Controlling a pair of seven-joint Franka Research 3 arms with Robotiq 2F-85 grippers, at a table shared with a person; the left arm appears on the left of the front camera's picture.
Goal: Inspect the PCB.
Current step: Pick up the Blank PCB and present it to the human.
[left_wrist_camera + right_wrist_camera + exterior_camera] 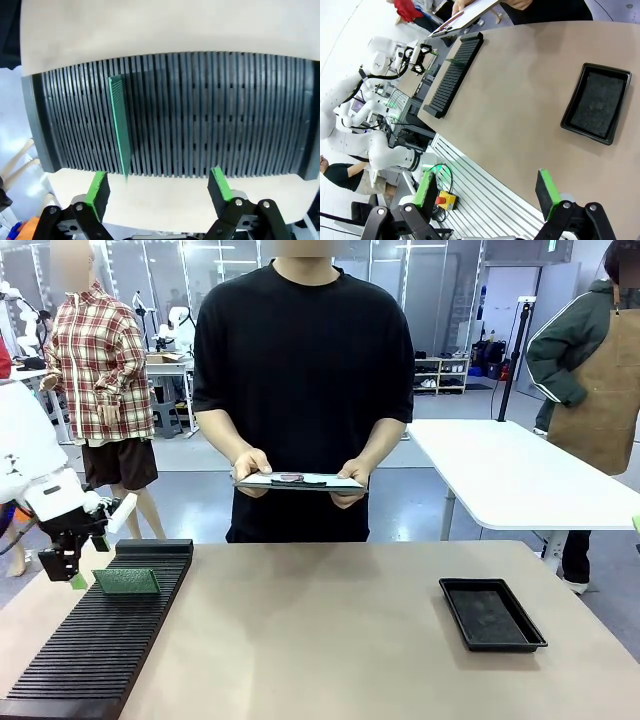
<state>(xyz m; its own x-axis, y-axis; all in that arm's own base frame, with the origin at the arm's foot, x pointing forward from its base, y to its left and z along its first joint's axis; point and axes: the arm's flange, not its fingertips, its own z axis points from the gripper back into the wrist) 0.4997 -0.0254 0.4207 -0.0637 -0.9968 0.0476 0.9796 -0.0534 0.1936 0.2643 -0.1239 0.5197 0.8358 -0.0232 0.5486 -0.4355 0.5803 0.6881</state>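
Observation:
The PCB (127,581) is a small green board standing on edge in a slot of the black slotted rack (100,650) at the table's left. In the left wrist view the PCB (120,131) rises from the rack (210,110) just beyond my left gripper (159,187), closer to one green pad (97,187). The left gripper (70,575) hangs open beside the rack's left edge, apart from the board, holding nothing. High above the table's near edge, my right gripper (487,192) is open and empty too.
A black shallow tray (492,613) lies at the right of the table, also seen as the tray (597,102). A person at the far side holds a clipboard (298,481) in both hands. A white table (520,480) stands behind on the right.

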